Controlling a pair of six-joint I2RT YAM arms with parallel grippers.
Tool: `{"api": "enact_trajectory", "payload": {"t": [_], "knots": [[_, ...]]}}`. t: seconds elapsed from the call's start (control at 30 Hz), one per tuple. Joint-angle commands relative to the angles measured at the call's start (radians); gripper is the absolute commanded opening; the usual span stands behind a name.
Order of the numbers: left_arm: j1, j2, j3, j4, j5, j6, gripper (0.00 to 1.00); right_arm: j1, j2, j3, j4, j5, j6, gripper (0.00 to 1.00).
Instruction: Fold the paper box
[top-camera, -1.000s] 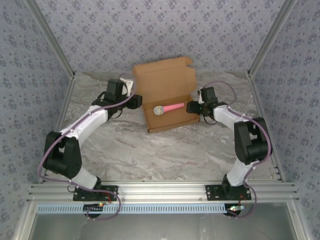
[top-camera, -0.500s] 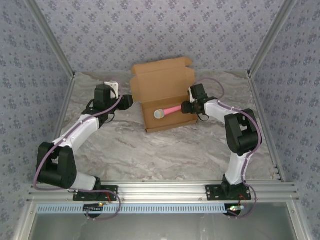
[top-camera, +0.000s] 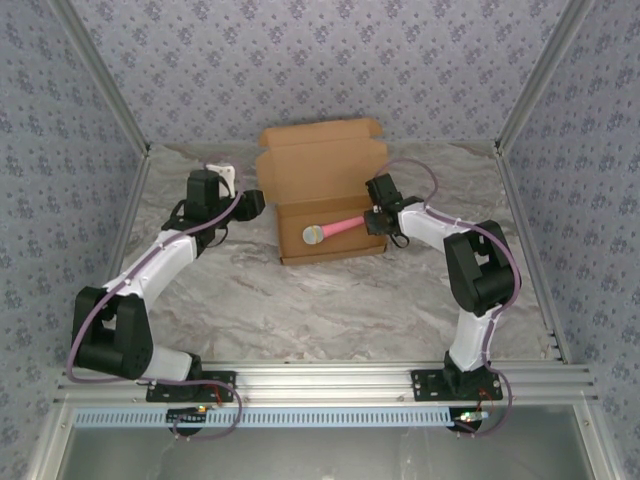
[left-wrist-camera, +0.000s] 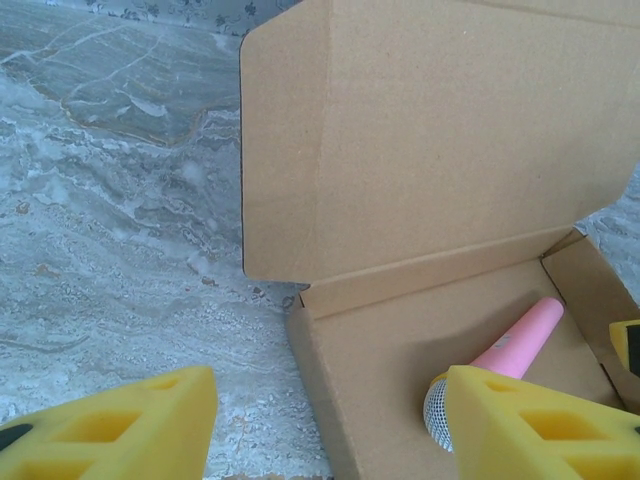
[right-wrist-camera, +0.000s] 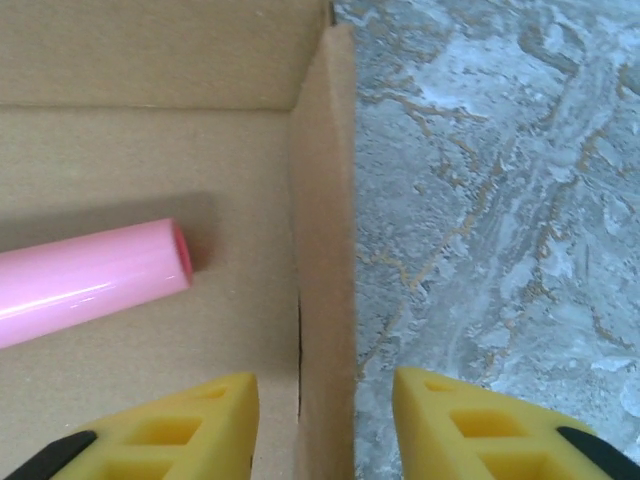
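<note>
Worktop (top-camera: 330, 300) of marbled grey carries everything. At the left, the left gripper (top-camera: 253, 204) hangs just beside the left edge of the paper box (top-camera: 322, 185), its yellow fingers (left-wrist-camera: 110, 425) spread wide with nothing between them. In the middle, toward the back, the box is a formed tray with its lid (left-wrist-camera: 430, 130) raised upright. A pink stick (top-camera: 340, 226) with a mesh head lies slantwise inside. At the right, the right gripper (right-wrist-camera: 325, 410) straddles the tray's right side wall (right-wrist-camera: 325, 200), spread, not pinching. The tray looks finished, so closing seems the step in hand: the lid needs tipping forward and its flaps tucking in
</note>
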Motion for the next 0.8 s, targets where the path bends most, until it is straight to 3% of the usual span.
{"api": "enact_trajectory", "payload": {"t": [0.0, 0.27, 0.77], "knots": [[0.002, -0.035, -0.005, 0.005, 0.013, 0.004, 0.62, 0.001, -0.023, -0.013, -0.033, 0.041, 0.013, 0.36], [0.002, -0.037, -0.019, 0.013, 0.025, -0.003, 0.62, 0.014, -0.026, -0.013, -0.030, 0.054, 0.023, 0.26], [0.002, -0.049, -0.028, 0.000, 0.013, 0.012, 0.62, 0.050, -0.038, -0.074, -0.051, 0.107, 0.050, 0.19]]}}
